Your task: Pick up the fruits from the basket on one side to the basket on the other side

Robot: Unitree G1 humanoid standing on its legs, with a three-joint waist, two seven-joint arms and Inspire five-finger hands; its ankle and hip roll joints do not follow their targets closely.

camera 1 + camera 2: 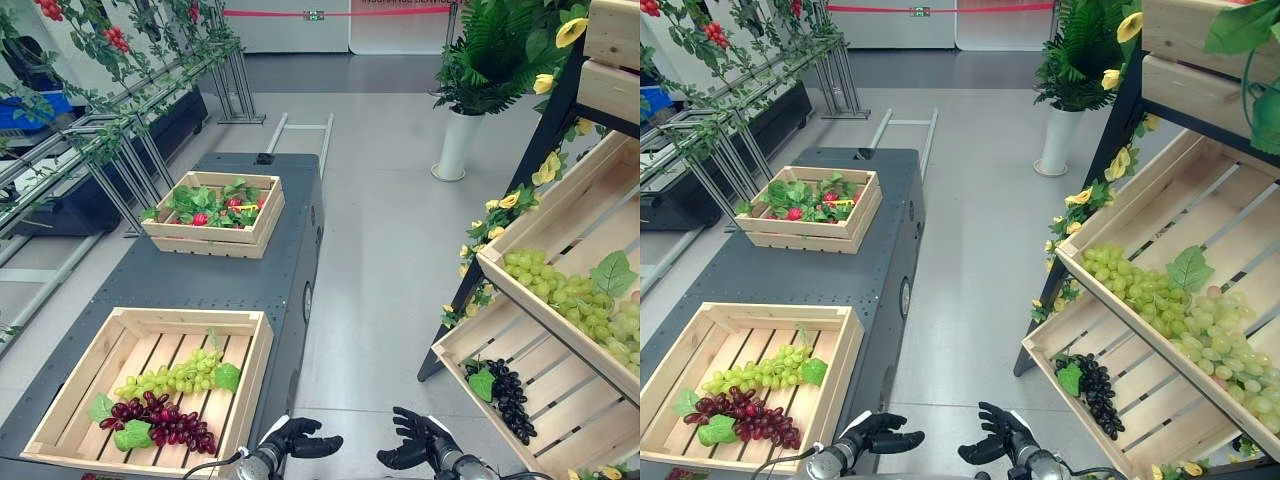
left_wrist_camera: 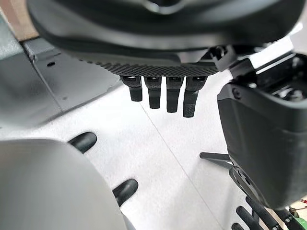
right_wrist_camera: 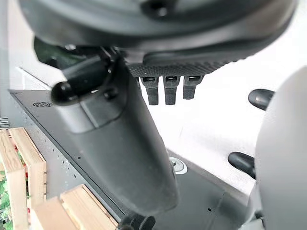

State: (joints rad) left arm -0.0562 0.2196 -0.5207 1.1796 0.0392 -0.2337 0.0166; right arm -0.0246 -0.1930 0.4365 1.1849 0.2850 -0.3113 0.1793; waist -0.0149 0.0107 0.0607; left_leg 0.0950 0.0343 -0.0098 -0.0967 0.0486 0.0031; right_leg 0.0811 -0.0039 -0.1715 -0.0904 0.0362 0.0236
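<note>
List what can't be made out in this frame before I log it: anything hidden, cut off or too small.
- Far crate: leaves cover its contents; the red pieces are too small to identify.
- Green grapes on the shelf: the bunch runs off the right eye view's edge.
- Black grapes: a leaf hides part of the bunch.
- Near crate: its front corner is cut off by the left edge of the right eye view.
</note>
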